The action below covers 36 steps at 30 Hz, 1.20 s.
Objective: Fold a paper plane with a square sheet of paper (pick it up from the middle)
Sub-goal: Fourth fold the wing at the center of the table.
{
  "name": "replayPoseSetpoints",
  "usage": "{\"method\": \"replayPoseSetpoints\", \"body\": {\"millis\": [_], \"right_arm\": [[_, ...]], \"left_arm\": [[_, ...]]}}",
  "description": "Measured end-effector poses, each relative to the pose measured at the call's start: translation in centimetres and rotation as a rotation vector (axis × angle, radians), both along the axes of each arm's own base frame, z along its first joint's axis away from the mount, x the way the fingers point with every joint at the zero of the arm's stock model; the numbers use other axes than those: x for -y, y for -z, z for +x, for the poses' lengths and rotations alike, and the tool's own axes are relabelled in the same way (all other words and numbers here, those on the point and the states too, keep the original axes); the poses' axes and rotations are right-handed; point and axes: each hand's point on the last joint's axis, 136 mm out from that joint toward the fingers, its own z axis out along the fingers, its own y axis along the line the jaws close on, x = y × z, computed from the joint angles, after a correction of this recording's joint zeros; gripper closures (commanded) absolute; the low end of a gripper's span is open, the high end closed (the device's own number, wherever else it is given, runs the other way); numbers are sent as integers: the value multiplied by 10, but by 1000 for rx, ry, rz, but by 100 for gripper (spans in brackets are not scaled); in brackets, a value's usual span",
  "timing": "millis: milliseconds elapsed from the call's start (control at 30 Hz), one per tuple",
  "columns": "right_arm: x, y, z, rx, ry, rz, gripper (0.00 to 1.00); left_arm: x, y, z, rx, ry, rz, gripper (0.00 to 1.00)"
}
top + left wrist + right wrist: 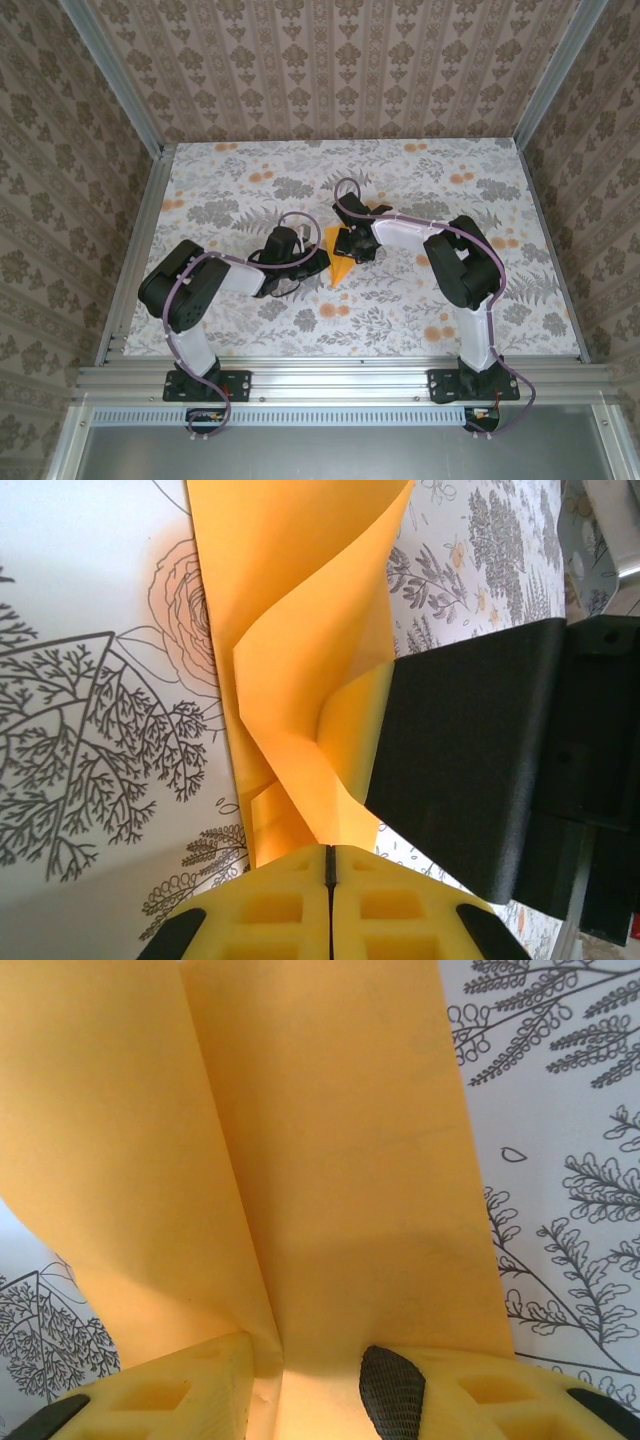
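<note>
The square sheet of paper (340, 268) is the single orange piece I count from the top camera, creased into a pointed shape. It sits mid-bench (230, 180) between my two end effectors. Its long axis runs far to near, with the narrow end aimed at the arm bases. The left end effector (315, 262) meets it from the left and the right end effector (352, 245) from the far right side.

On the left wrist camera, the sheet (300, 630) rises off the flowered bench (90, 600) in buckled folds running up the frame. The left end effector (329, 865) is clenched, its two yellow fingers pressed together on the sheet's lower edge. One of the right end effector's black fingers (470, 770) lies against the sheet's right side.

On the right wrist camera, the sheet (330, 1160) shows one long crease leading straight down between the jaws. The right end effector (305, 1390) has its jaws partly apart, straddling that crease. I cannot tell whether they actually pinch it.
</note>
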Motion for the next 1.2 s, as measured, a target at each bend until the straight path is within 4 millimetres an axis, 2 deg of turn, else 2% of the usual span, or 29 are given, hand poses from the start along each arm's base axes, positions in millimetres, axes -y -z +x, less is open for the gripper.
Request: {"method": "replayPoseSetpoints", "body": {"millis": [600,1000,1200], "right_arm": [[0,0,0,0,0,0,56],[0,0,0,0,6,2,55],[-2,0,1,2,13,11,50]], "left_arm": [[9,-9,-5,34,19,-39,94],[6,3,-10,-21,27,-2,95],[5,10,-10,-44,22,22,96]]}}
